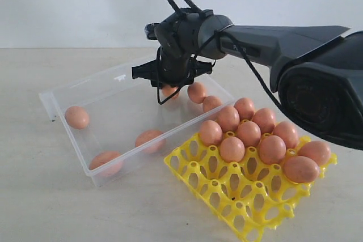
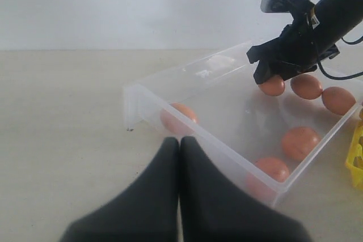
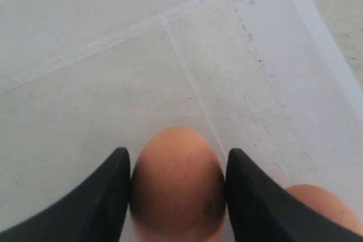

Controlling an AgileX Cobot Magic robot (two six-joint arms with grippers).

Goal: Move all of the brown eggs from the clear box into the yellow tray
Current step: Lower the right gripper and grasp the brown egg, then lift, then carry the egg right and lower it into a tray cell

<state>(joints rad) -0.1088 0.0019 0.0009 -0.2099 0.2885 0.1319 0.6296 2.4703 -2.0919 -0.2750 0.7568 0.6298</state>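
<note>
My right gripper (image 1: 169, 88) reaches down into the far end of the clear box (image 1: 96, 75). Its two black fingers press both sides of one brown egg (image 3: 178, 185), which rests on the box floor. Two more eggs (image 1: 197, 92) (image 1: 211, 103) lie just beside it. Three others lie apart in the box (image 1: 76, 117) (image 1: 150, 138) (image 1: 106, 161). The yellow tray (image 1: 227, 196) sits next to the box and holds several eggs (image 1: 249, 133) in its far cups. My left gripper (image 2: 180, 140) is shut and empty, held well above the table outside the box's near wall (image 2: 227, 151).
The tray's near cups (image 1: 212, 182) are unfilled. The right arm (image 1: 283, 43) stretches over the tray's far side. Bare tabletop (image 1: 34, 196) lies in front of and left of the box.
</note>
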